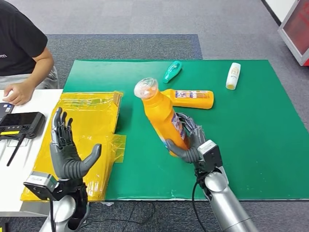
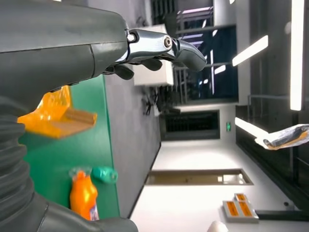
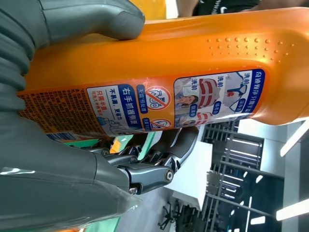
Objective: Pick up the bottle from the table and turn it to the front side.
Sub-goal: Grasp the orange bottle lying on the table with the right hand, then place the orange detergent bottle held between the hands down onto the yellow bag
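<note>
My right hand (image 1: 190, 140) grips the lower body of an orange bottle (image 1: 162, 115) with a clear cap, lifted off the green mat (image 1: 255, 145) and tilted with its cap toward the far left. In the right wrist view the bottle (image 3: 175, 63) lies across my palm, its printed label facing the camera, thumb over one side and fingers (image 3: 160, 162) under the other. My left hand (image 1: 65, 147) is raised above the yellow bag, fingers spread, holding nothing. The left wrist view shows another orange bottle (image 2: 83, 195) small beyond my left hand (image 2: 109, 43).
A second orange bottle (image 1: 191, 99) lies on the mat behind the held one, with a teal bottle (image 1: 172, 71) and a white bottle (image 1: 233, 76) farther back. Yellow plastic bags (image 1: 91, 130) cover the mat's left edge. A person (image 1: 21, 53) sits at a white table (image 1: 36, 104) with a black controller (image 1: 20, 124).
</note>
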Controlling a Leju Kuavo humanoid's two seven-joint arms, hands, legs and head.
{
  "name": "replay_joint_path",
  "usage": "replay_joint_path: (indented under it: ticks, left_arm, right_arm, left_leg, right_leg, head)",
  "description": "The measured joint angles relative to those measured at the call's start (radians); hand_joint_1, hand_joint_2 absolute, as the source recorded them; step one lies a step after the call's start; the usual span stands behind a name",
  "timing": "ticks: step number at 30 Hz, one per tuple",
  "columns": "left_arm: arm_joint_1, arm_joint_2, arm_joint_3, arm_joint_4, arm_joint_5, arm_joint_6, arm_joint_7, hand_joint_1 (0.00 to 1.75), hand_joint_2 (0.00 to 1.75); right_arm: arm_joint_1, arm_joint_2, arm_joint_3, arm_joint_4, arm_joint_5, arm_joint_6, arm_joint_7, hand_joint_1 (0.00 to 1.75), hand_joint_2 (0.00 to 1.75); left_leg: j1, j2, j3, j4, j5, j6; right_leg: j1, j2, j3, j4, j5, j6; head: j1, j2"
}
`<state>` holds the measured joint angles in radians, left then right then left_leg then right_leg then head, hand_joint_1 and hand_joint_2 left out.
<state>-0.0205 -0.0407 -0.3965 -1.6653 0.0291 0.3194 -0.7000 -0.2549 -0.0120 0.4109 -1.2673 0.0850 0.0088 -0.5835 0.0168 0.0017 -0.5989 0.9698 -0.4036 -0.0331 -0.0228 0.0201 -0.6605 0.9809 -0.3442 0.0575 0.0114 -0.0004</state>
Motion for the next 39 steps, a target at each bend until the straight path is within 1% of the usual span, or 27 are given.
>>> replay_joint_path:
  ticks: [6, 13, 19, 25, 31, 39]
  left_arm:
    - [-0.031, -0.032, -0.013, 0.059, 0.071, -0.074, 0.017, 0.0, 1.75]
    - [-0.082, -0.055, -0.029, 0.145, 0.091, -0.109, 0.035, 0.0, 1.75]
    - [-0.116, -0.061, -0.031, 0.187, 0.115, -0.137, 0.048, 0.0, 1.75]
    - [-0.146, -0.063, -0.031, 0.214, 0.118, -0.142, 0.052, 0.0, 1.75]
    - [-0.164, -0.064, -0.031, 0.227, 0.129, -0.157, 0.063, 0.0, 1.75]
    - [-0.196, -0.078, -0.048, 0.232, 0.177, -0.183, 0.087, 0.0, 1.75]
  right_arm:
    - [0.001, 0.015, -0.005, -0.014, 0.001, 0.002, 0.003, 1.75, 1.75]
    - [0.001, 0.034, 0.014, -0.014, 0.023, -0.003, 0.005, 1.75, 1.75]
    - [0.0, 0.042, 0.044, -0.015, 0.04, -0.013, 0.006, 1.75, 1.75]
    - [-0.002, 0.044, 0.075, -0.022, 0.048, -0.019, 0.007, 1.75, 1.75]
    - [-0.005, 0.044, 0.096, -0.022, 0.048, -0.021, 0.008, 1.75, 1.75]
    - [-0.01, 0.044, 0.121, -0.023, 0.039, -0.021, 0.008, 1.75, 1.75]
  left_leg:
    - [0.0, 0.0, 0.0, 0.0, 0.0, 0.0]
    - [0.0, 0.0, 0.0, 0.0, 0.0, 0.0]
    - [0.0, 0.0, -0.001, 0.0, 0.0, 0.0]
    - [0.0, 0.0, -0.001, 0.0, 0.0, 0.0]
    - [0.0, 0.0, -0.001, 0.0, 0.0, 0.0]
    - [0.0, 0.0, -0.001, 0.0, 0.0, 0.0]
  right_leg:
    - [0.0, 0.0, 0.0, 0.0, 0.0, 0.0]
    - [0.0, 0.0, 0.0, 0.0, 0.0, 0.0]
    - [0.0, 0.0, 0.0, 0.0, 0.0, 0.0]
    - [0.0, 0.0, 0.0, 0.0, 0.0, 0.0]
    - [0.0, 0.0, 0.0, 0.0, 0.0, 0.0]
    - [0.0, 0.0, 0.0, 0.0, 0.0, 0.0]
  head:
    - [0.0, 0.0]
    - [0.0, 0.0]
    - [0.0, 0.0]
    - [0.0, 0.0]
    - [0.0, 0.0]
    - [0.0, 0.0]
